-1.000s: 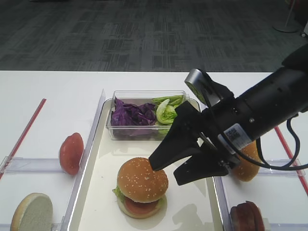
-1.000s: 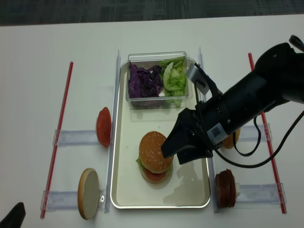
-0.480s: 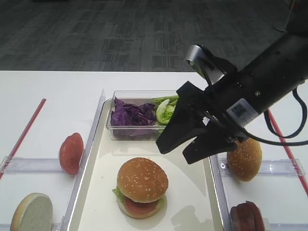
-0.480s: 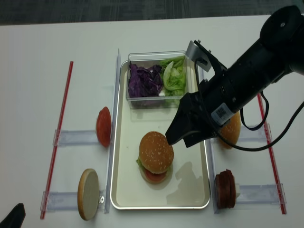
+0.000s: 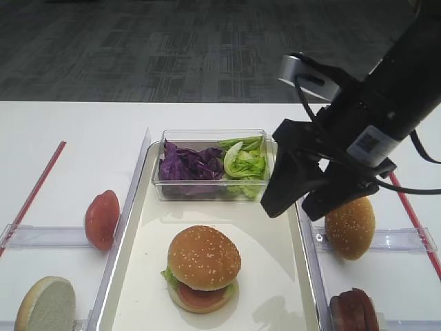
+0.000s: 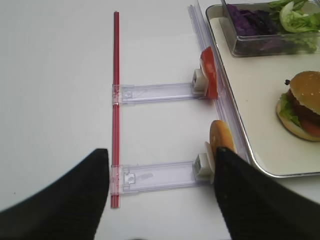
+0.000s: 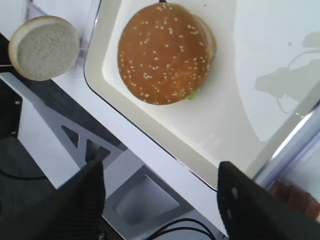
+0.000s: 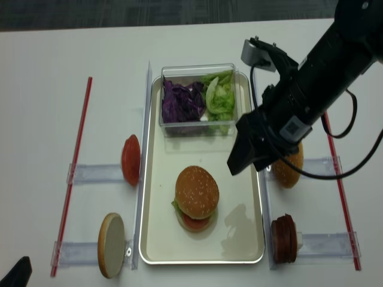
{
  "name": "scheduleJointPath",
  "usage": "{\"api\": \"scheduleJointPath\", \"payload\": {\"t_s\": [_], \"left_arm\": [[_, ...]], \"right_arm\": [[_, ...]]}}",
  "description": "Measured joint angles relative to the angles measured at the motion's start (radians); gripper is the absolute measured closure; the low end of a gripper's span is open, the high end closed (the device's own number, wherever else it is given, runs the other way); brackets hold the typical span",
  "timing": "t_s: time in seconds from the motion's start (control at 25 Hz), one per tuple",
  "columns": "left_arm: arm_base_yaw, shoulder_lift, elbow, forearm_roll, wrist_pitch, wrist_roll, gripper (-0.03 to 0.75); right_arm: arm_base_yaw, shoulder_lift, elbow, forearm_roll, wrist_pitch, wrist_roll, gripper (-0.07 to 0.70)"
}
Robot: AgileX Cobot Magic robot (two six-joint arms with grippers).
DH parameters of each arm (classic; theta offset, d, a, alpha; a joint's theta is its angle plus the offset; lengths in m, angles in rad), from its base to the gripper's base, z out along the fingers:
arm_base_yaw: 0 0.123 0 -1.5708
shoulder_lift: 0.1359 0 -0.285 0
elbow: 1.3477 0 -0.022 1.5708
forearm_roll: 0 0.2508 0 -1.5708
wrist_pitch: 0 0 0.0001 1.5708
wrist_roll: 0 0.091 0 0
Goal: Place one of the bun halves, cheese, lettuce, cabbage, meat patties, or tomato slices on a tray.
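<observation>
**Right tool raised, empty, above the tray**

The right tool (image 5: 304, 201) hangs with jaws spread wide, holding nothing, over the tray (image 5: 138, 227) edge. Below and left of it, a sesame bun top (image 5: 204, 256) crowns a stacked burger on the tray. A twin bun top (image 5: 350, 227) stands upright on the white tabletop (image 5: 69, 145) just right. The left tool (image 6: 160, 195) is also wide and empty.

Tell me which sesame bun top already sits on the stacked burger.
The sesame bun top in the tray caps the burger; its twin stands on edge outside the tray's right rim.
</observation>
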Motion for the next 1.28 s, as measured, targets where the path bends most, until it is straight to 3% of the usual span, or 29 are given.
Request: {"api": "scheduleJointPath", "payload": {"t_s": [0.2, 0.56, 0.8, 1.28], "left_arm": [[0.000, 0.000, 0.000, 0.000, 0.000, 0.000, 0.283], [0.000, 0.000, 0.000, 0.000, 0.000, 0.000, 0.283], [0.000, 0.000, 0.000, 0.000, 0.000, 0.000, 0.283], [0.000, 0.000, 0.000, 0.000, 0.000, 0.000, 0.283]], "right_arm": [[-0.033, -0.017, -0.002, -0.076, 0.005, 0.041, 0.127], [-0.219, -0.079, -0.002, -0.227, 0.005, 0.103, 0.127], [-0.227, -0.176, -0.002, -0.454, 0.014, 0.214, 0.127], [-0.227, -0.437, -0.002, -0.721, 0.036, 0.369, 0.127]]}}
